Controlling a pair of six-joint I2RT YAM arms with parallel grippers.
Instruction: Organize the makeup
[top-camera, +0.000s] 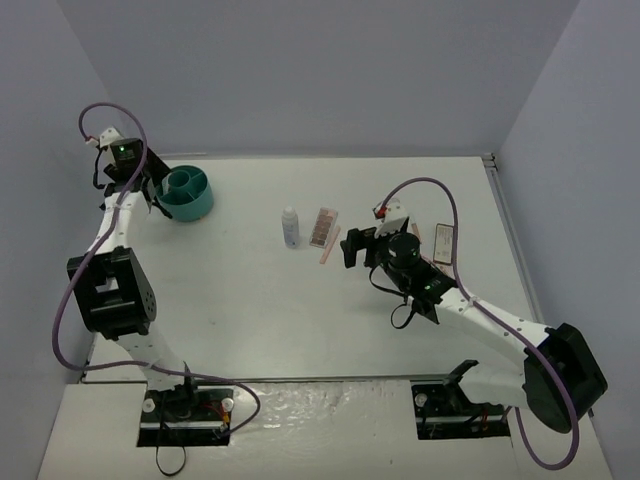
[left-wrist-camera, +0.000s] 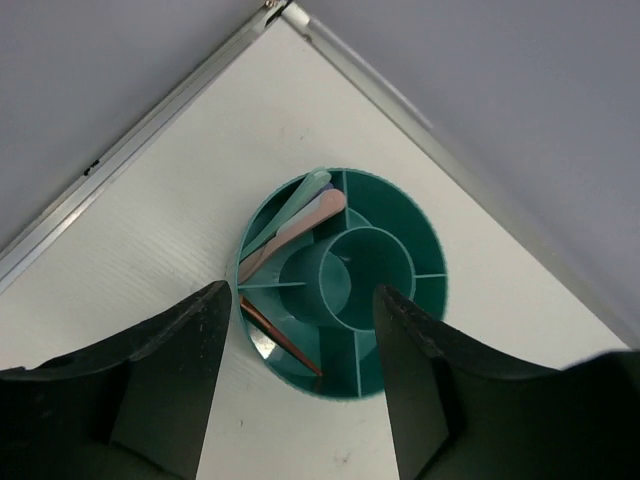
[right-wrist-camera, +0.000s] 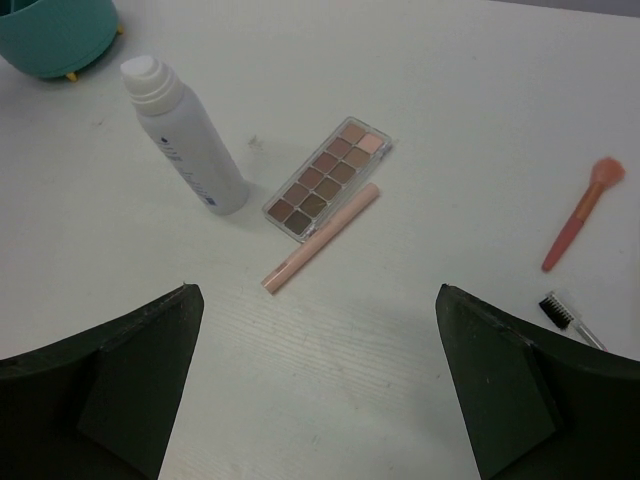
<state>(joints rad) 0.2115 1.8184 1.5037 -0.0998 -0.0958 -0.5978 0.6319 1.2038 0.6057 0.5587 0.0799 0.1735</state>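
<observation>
A white bottle (top-camera: 290, 227), a pinkish-brown palette (top-camera: 322, 227) and a pink stick (top-camera: 330, 244) lie mid-table. In the right wrist view the bottle (right-wrist-camera: 185, 140), palette (right-wrist-camera: 327, 177) and stick (right-wrist-camera: 322, 237) lie just ahead of my open, empty right gripper (right-wrist-camera: 320, 400), with a pink brush (right-wrist-camera: 582, 212) and a black brush (right-wrist-camera: 570, 315) to the right. A dark-framed compact (top-camera: 442, 238) lies right of my right gripper (top-camera: 352, 245). My left gripper (top-camera: 153, 187) hovers open and empty (left-wrist-camera: 300, 400) beside the teal tub (left-wrist-camera: 430, 300), which holds teal, pink and purple sticks (left-wrist-camera: 295, 220) and a brown stick (left-wrist-camera: 280, 335).
The teal divided tub (top-camera: 200, 205) stands at the far left, close to the left wall and the table's back edge (left-wrist-camera: 150, 140). The tub also shows at the top left of the right wrist view (right-wrist-camera: 55, 35). Grey walls enclose the table.
</observation>
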